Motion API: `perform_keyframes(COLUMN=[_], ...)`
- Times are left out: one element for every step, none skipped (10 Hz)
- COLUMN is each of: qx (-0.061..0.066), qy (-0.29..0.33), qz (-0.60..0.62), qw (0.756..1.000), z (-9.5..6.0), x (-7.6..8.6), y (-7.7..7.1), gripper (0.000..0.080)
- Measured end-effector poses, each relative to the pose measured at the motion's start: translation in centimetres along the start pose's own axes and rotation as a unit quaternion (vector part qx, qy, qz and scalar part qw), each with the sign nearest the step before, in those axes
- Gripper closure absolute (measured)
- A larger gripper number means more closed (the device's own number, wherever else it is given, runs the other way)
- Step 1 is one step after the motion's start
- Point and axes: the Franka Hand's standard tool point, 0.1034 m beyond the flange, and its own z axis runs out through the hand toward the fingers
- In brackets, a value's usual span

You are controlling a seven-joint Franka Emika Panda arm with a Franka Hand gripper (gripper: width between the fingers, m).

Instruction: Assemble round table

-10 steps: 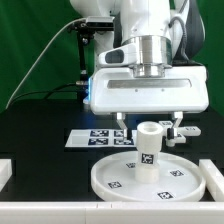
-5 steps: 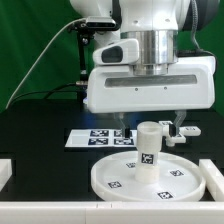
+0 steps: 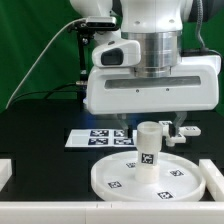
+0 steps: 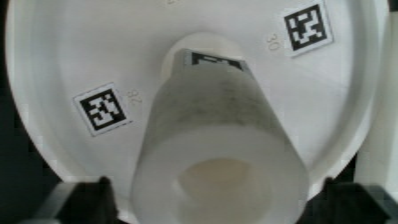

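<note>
The round disc lies flat near the table's front, tags up. The short thick leg stands upright on its middle. My gripper hangs straight above, its jaws down over the leg's top. In the wrist view the leg fills the middle, rising from the disc. The dark fingers stand wide apart at its two sides, so the gripper is not shut on the leg. A small white part, apparently the foot, lies behind the disc on the exterior view's right.
The marker board lies flat behind the disc, partly under the arm. White rails border the black table at both sides and along the front. A green backdrop and a cable stand behind.
The arm rose a little over the leg a second ago. Since then the jaws have stayed almost wide open. The disc and leg have not moved.
</note>
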Motion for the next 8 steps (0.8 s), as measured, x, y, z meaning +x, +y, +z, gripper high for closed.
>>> perform_keyframes(qx=[0.0, -0.001, -0.009, -0.023, -0.023, -0.026, -0.025, -0.018], qy=[0.0, 0.0, 0.006, 0.017, 0.018, 0.02, 0.023, 0.029], qz=[0.027, 0.071, 0.088, 0.104, 0.17, 0.24, 0.304, 0.351], qw=[1.0, 0.997, 0.996, 0.994, 0.985, 0.97, 0.952, 0.936], z=[0.0, 0.0, 0.02, -0.03, -0.08, -0.14, -0.22, -0.27], x=[0.01, 0.01, 0.05, -0.02, -0.15, -0.39, -0.68, -0.7], y=[0.05, 0.23, 0.16, -0.03, 0.2, 0.26, 0.3, 0.27], gripper=[0.0362, 0.0402, 0.0402, 0.0402, 0.0402, 0.0402, 0.0402, 0.0402])
